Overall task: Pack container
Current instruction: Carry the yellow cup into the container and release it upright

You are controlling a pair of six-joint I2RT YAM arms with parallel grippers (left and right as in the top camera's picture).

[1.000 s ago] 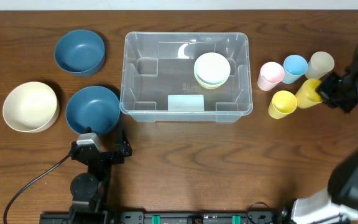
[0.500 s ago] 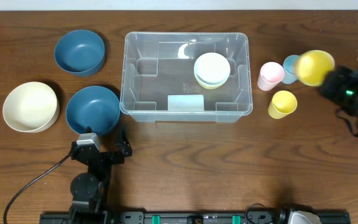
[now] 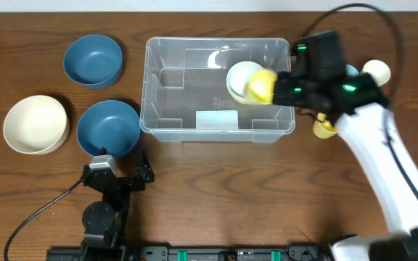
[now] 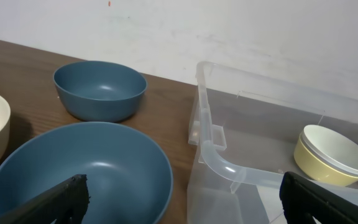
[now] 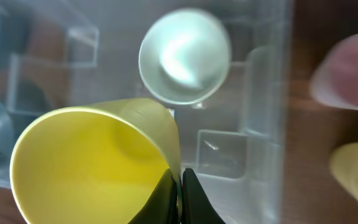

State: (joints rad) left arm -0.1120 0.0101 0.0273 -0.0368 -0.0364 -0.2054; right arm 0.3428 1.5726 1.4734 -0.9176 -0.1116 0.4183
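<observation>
Container (image 3: 187, 93) is sitting mid-bench (image 3: 267, 196), long side facing the arms, pale label (image 3: 217, 119) on its near wall. Right tool (image 5: 180, 196) is clamping fully shut on the rim wall of a yellow cup (image 3: 260, 85). It is holding the cup tilted above the container's right half, right next to the stacked pale bowls (image 3: 241, 76) that are sitting inside at back right. Can't tell whether the cup is touching them. Left tool (image 4: 182, 202) is standing wide open and gripping nothing. It is hanging well above the table at the near left, facing the nearer blue bowl (image 4: 79, 174) and the container's left corner. A second blue bowl (image 3: 93, 59) is sitting at far left and a cream bowl (image 3: 35, 125) at the left edge, both well apart from the container. Right of the container, another yellow cup (image 3: 326, 129) and a beige cup (image 3: 376, 71) are showing past the right arm; a pink one (image 5: 347, 68) is showing only as a blur in the right wrist view.
</observation>
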